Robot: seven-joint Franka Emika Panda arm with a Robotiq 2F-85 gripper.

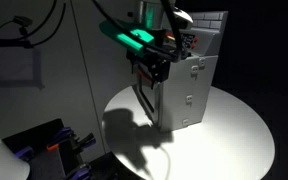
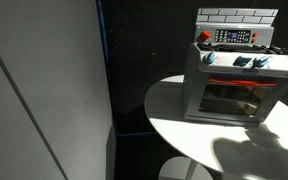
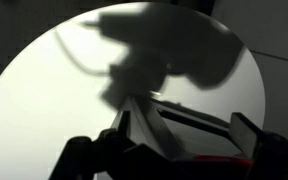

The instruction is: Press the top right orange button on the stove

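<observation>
The grey toy stove (image 2: 236, 82) stands on the round white table (image 2: 199, 135). It has a pale tiled back panel and a dark control strip (image 2: 234, 37) with an orange-red button (image 2: 205, 37) at its left end; blue knobs sit below. In an exterior view my gripper (image 1: 150, 68), under a green-lit wrist, hovers beside the stove's (image 1: 189, 85) upper part, above the table. In the wrist view the gripper (image 3: 184, 128) is open and empty, its fingers either side of a stove edge (image 3: 144, 125), with a red patch (image 3: 214, 160) at the bottom. The gripper is out of frame in the front-on exterior view.
The arm's shadow falls on the table (image 1: 219, 125) in front of the stove. A pale wall panel (image 2: 44, 90) stands to one side. Dark equipment with purple and orange parts (image 1: 54, 145) lies below the table edge.
</observation>
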